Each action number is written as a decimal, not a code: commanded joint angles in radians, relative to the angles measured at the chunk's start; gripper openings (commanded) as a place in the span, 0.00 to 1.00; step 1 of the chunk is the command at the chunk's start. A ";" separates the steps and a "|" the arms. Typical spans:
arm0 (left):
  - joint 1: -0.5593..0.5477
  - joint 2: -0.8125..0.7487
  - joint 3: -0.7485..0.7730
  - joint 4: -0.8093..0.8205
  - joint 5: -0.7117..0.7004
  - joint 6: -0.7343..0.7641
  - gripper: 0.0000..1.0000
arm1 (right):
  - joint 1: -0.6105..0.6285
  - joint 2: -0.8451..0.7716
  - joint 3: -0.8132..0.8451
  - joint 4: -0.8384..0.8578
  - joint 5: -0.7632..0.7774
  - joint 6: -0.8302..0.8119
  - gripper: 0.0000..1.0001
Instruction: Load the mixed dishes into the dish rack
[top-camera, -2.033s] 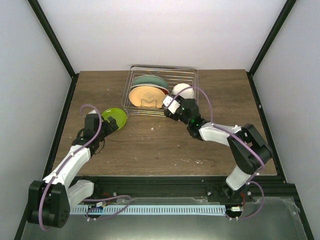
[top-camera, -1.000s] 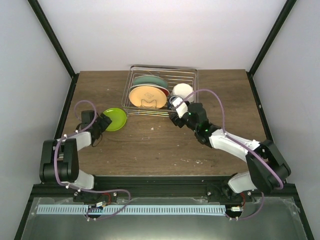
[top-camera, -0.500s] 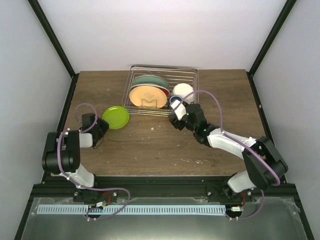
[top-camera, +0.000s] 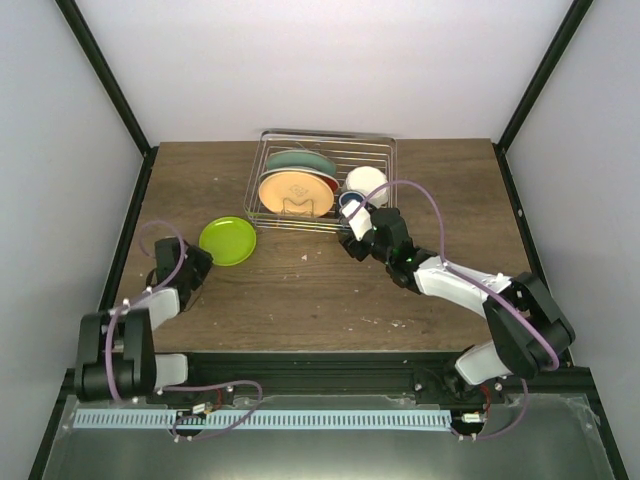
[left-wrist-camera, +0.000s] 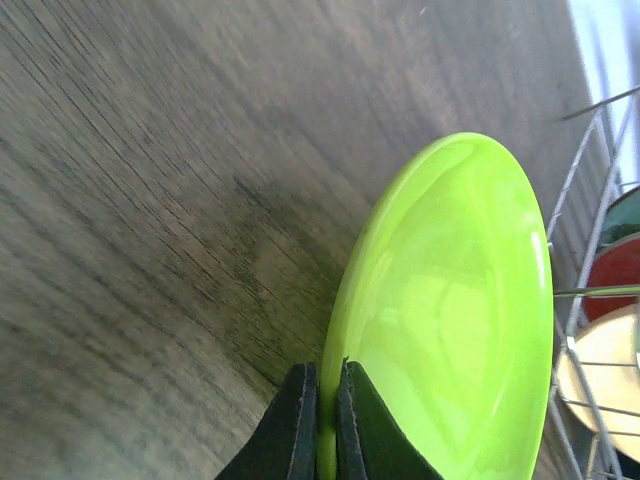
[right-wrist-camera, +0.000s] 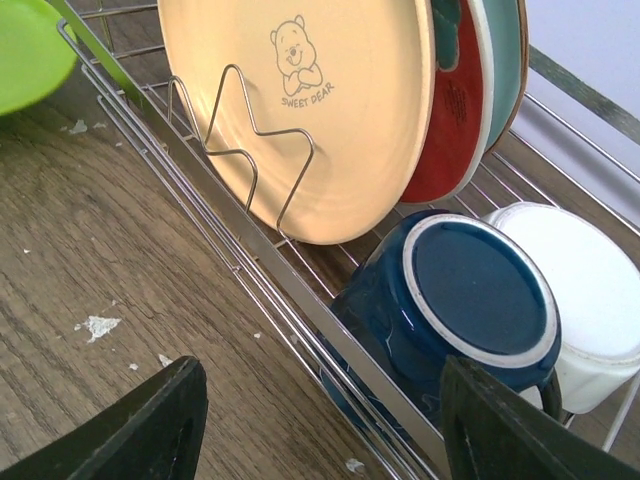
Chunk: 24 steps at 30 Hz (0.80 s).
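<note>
A robot test cell in a lab is shown: a wooden tabletop (top-camera: 300, 295) is enclosed by plain white panels (top-camera: 330, 70) and black frame posts (top-camera: 102, 70), with a left arm (top-camera: 150, 305) and a right arm (top-camera: 460, 285) bolted to a black rail (top-camera: 320, 368).

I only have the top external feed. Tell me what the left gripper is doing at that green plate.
Observer: The left wrist view shows the left gripper shut on the near rim of the green plate. A sliver of green shows between the fingers.
Operator: Now give me the right side.
Observer: In the right wrist view the right gripper is open and empty. It sits just outside the front wall of the dish rack.
Operator: Report what is straight ahead of it.
Observer: The dark blue mug is tipped over inside the rack with its base toward the camera. The white dish is right beside it.
</note>
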 joint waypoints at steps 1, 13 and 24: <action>0.010 -0.183 -0.024 -0.139 -0.065 0.029 0.00 | 0.007 0.001 0.040 -0.014 -0.007 0.042 0.64; 0.009 -0.660 -0.121 -0.461 -0.005 0.083 0.00 | -0.034 0.057 0.197 -0.183 -0.338 0.275 0.74; -0.137 -0.762 -0.009 -0.577 0.017 0.233 0.00 | -0.036 0.157 0.372 -0.346 -0.761 0.370 0.82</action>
